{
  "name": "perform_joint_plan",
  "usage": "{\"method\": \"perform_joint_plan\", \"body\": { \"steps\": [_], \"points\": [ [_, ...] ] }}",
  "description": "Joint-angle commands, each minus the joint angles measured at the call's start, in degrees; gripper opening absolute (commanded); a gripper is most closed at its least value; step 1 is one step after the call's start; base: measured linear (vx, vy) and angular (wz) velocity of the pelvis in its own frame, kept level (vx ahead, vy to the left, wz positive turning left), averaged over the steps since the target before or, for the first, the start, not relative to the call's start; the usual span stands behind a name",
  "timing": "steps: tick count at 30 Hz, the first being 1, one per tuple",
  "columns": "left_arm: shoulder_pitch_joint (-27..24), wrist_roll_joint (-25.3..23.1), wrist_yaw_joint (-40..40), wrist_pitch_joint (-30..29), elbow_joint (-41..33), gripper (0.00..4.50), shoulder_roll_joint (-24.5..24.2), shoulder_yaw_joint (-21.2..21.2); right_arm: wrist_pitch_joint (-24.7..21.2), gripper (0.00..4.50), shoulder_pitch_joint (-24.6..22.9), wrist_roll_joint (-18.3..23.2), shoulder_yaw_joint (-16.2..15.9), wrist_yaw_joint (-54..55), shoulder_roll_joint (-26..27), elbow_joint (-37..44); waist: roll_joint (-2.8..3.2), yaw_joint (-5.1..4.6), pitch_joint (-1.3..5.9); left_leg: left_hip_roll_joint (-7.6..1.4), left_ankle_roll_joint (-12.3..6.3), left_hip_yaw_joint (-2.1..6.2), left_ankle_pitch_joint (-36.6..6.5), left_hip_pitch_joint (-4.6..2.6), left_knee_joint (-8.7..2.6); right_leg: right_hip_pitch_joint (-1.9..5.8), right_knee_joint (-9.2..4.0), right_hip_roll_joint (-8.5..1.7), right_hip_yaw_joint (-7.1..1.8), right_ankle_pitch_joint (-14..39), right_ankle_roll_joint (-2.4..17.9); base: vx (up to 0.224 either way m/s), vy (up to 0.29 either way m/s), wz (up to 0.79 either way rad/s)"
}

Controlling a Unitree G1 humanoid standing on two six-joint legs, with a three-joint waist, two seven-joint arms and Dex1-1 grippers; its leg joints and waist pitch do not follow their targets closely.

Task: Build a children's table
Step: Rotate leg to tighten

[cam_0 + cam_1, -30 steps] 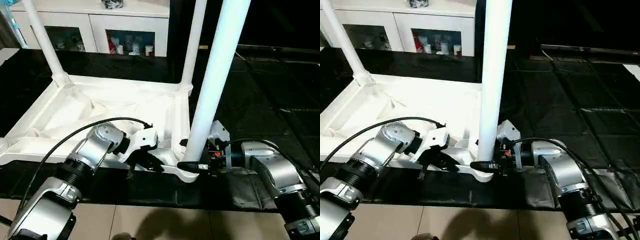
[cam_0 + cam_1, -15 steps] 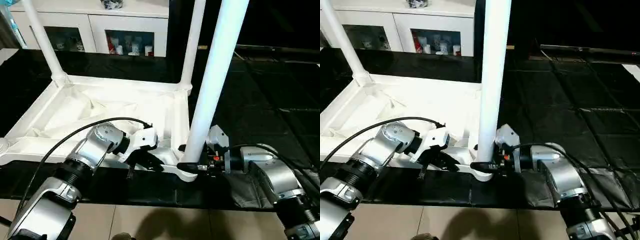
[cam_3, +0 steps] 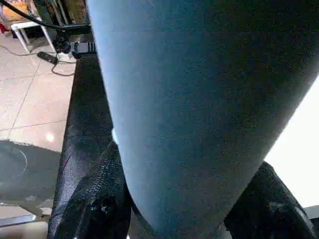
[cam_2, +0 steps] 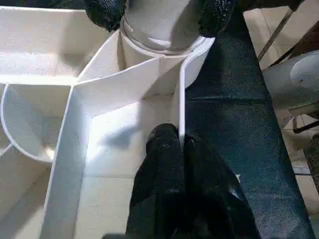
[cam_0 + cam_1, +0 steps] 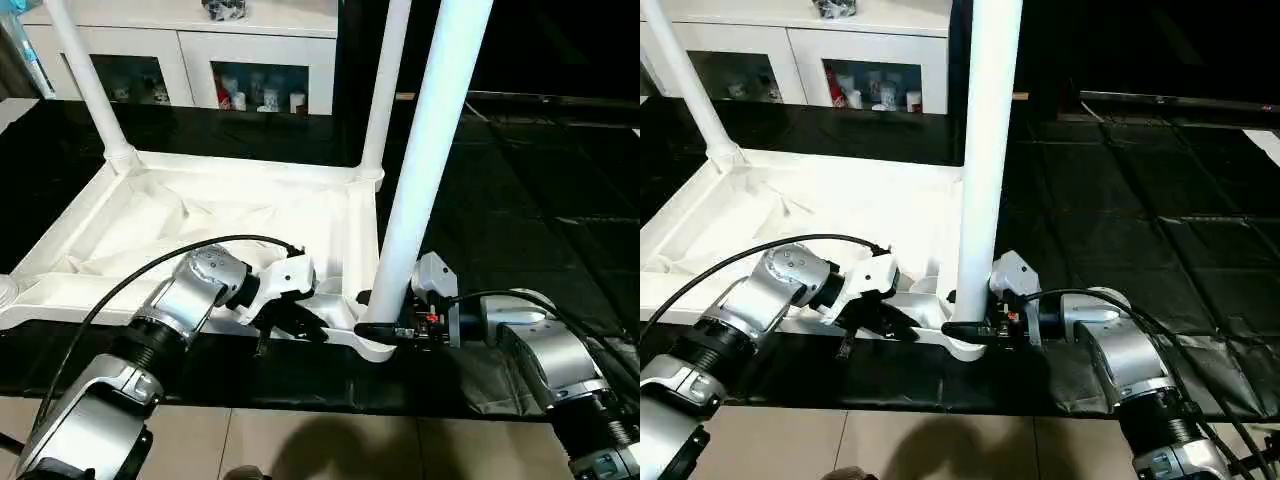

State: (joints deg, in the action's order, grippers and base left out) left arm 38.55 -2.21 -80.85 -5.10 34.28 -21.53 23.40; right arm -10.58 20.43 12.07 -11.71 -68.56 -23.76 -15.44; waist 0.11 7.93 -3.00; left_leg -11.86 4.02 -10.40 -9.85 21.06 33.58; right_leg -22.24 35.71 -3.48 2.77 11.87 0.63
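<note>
The upside-down white plastic table top lies on the black worktop, 3 white tubular legs raised. The leg at 5 o'clock is being seated, clasped at its base by the right gripper. The left gripper is pinched closed on the rim. A release of the leg seems due next.

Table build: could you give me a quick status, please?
Left gripper shut on tabletop rim. Right gripper around near leg at its socket. Two far legs in.
</note>
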Motion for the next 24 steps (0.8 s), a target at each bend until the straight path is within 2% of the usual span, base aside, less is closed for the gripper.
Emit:
{"method": "perform_joint_plan", "body": {
  "steps": [1, 4, 5, 8, 9, 11, 12, 14, 15, 16, 17, 18, 20, 21, 22, 24],
  "points": [
    [1.39, 0.3, 1.64, -0.29, 0.02, 0.0, 1.22, -0.73, -0.74, 1.97, 0.23, 0.42, -0.38, 0.63, 0.84, -0.34, -0.28, -0.51, 3.71, -1.56, -1.48, 0.39, -10.01, -0.77, -3.52, 2.41, -4.31, -4.34, -2.45, 7.66, 12.08, 0.0, 0.0, 0.0],
    [1.73, 0.69, 5.01, -2.45, 1.03, 0.0, 2.77, -2.05, -1.72, 1.97, -0.6, 1.4, 0.18, 2.07, 2.17, 0.65, -0.4, -0.59, 3.56, -1.5, -1.11, 0.37, -10.97, -0.85, -3.58, 2.32, -4.52, -4.31, -2.49, 9.43, 11.88, 0.0, 0.0, 0.0],
    [1.87, 0.82, 6.11, -3.2, 1.37, 0.0, 3.29, -2.48, -2.11, 1.97, -0.92, 1.51, 0.32, 2.87, 2.63, 0.92, -0.05, -0.49, 3.61, -1.53, -0.94, 0.46, -11.18, -0.94, -3.58, 2.3, -4.52, -4.4, -2.5, 9.85, 11.86, 0.0, 0.0, 0.0],
    [2.34, 1.14, 11.69, -5.99, 2.57, 0.0, 5.79, -4.31, -2.83, 1.97, -1.95, 0.65, 1.09, 8.77, 5.58, 0.51, -0.37, -0.72, 3.55, -1.41, -0.47, 0.52, -11.57, -0.8, -3.69, 2.37, -4.65, -4.37, -2.53, 10.77, 11.38, 0.0, 0.0, 0.0],
    [2.7, 1.76, 15.77, -8.44, 2.89, 0.0, 8.01, -5.82, -3.35, 1.97, -2.0, -0.03, 1.76, 13.42, 8.18, -0.63, -0.36, -0.87, 3.57, -1.4, -0.34, 0.52, -11.2, -0.78, -3.74, 2.34, -4.68, -4.36, -2.56, 10.51, 11.26, 0.0, 0.0, 0.0],
    [2.98, 2.1, 18.09, -9.71, 3.07, 0.0, 9.33, -6.67, -3.87, 1.97, -1.7, -0.27, 2.25, 16.17, 9.87, -1.48, -0.36, -1.65, 3.66, -1.22, 0.17, 0.59, -10.81, -0.74, -3.74, 2.39, -4.59, -4.34, -2.49, 10.07, 11.61, 0.0, 0.0, 0.0],
    [3.32, 2.37, 20.14, -10.74, 3.34, 0.0, 10.6, -7.39, -4.28, 1.97, -1.13, -0.56, 2.72, 18.87, 11.52, -2.51, -0.53, -1.88, 3.64, -1.18, 0.09, 0.63, -10.64, -0.66, -3.75, 2.5, -4.56, -4.33, -2.46, 9.93, 11.63, 0.0, 0.0, 0.0],
    [4.16, 2.56, 24.97, -12.5, 4.15, 0.0, 13.38, -8.76, -4.86, 1.97, 0.87, -1.29, 4.0, 25.45, 15.47, -5.73, -0.44, -2.81, 3.63, -0.87, -0.03, 0.55, -9.85, -0.39, -3.62, 2.52, -4.62, -4.22, -2.43, 9.61, 11.89, 0.0, 0.0, 0.0],
    [4.57, 2.59, 26.97, -13.22, 4.54, 0.0, 14.62, -9.3, -5.32, 1.97, 2.05, -1.55, 4.73, 28.61, 17.3, -7.37, -0.43, -2.87, 3.63, -0.86, -0.04, 0.6, -10.2, -0.5, -3.61, 2.57, -4.77, -4.31, -2.39, 10.47, 11.77, 0.0, 0.0, 0.0],
    [5.25, 2.37, 30.4, -13.51, 5.32, 0.0, 16.3, -9.99, -6.11, 1.97, 4.12, -1.71, 6.05, 33.42, 19.77, -10.02, -0.37, -3.25, 3.6, -0.79, -0.29, 0.57, -9.81, -0.28, -3.57, 2.71, -4.78, -4.25, -2.44, 10.67, 11.55, 0.0, 0.0, 0.0],
    [5.72, 2.18, 32.65, -13.65, 5.87, 0.0, 17.39, -10.45, -6.7, 1.97, 5.48, -1.88, 7.01, 36.57, 21.39, -11.71, -0.32, -3.52, 3.54, -0.74, -0.24, 0.54, -9.89, -0.27, -3.61, 2.53, -4.9, -4.24, -2.42, 11.23, 11.55, 0.0, 0.0, 0.0],
    [6.4, 1.77, 35.53, -13.8, 6.55, 0.0, 18.98, -10.78, -6.7, 1.97, 8.07, -2.38, 8.13, 41.1, 23.78, -14.7, -0.34, -3.89, 3.7, -0.63, 0.02, 0.59, -9.97, -0.5, -3.52, 2.66, -5.13, -4.23, -2.41, 12.85, 11.02, 0.0, 0.0, 0.0],
    [6.57, 1.53, 36.4, -13.96, 6.6, 0.0, 19.49, -10.9, -6.42, 1.97, 8.93, -2.7, 8.39, 42.3, 24.55, -15.53, -0.28, -4.29, 3.68, -0.71, -0.38, 0.59, -9.36, -0.34, -3.56, 2.72, -5.01, -4.04, -2.42, 10.67, 11.31, 0.0, 0.0, 0.0],
    [7.2, 0.77, 38.76, -13.37, 7.27, 0.0, 20.26, -11.08, -6.1, 1.97, 10.99, -3.49, 8.8, 44.66, 26.26, -17.25, -0.73, -4.44, 3.77, -0.72, -0.7, 0.52, -8.86, -0.25, -3.52, 2.82, -4.85, -4.03, -2.44, 9.41, 11.53, 0.0, 0.0, 0.0],
    [7.38, 0.48, 39.38, -13.11, 7.46, 0.0, 20.38, -11.09, -6.09, 1.97, 11.5, -3.82, 8.85, 45.21, 26.73, -17.63, -0.34, -4.46, 3.89, -0.72, -1.02, 0.6, -7.74, -0.17, -3.51, 2.85, -4.61, -4.1, -2.44, 7.29, 12.12, 0.0, 0.0, 0.0],
    [7.62, 0.34, 39.9, -12.59, 7.77, 0.0, 20.39, -11.27, -6.05, 1.97, 11.92, -4.53, 8.49, 45.41, 26.96, -17.97, -0.42, -4.44, 3.9, -0.69, -1.87, 0.48, -6.87, -0.21, -3.39, 2.89, -4.47, -3.96, -2.46, 4.45, 12.54, 0.0, 0.0, 0.0]
  ]
}}
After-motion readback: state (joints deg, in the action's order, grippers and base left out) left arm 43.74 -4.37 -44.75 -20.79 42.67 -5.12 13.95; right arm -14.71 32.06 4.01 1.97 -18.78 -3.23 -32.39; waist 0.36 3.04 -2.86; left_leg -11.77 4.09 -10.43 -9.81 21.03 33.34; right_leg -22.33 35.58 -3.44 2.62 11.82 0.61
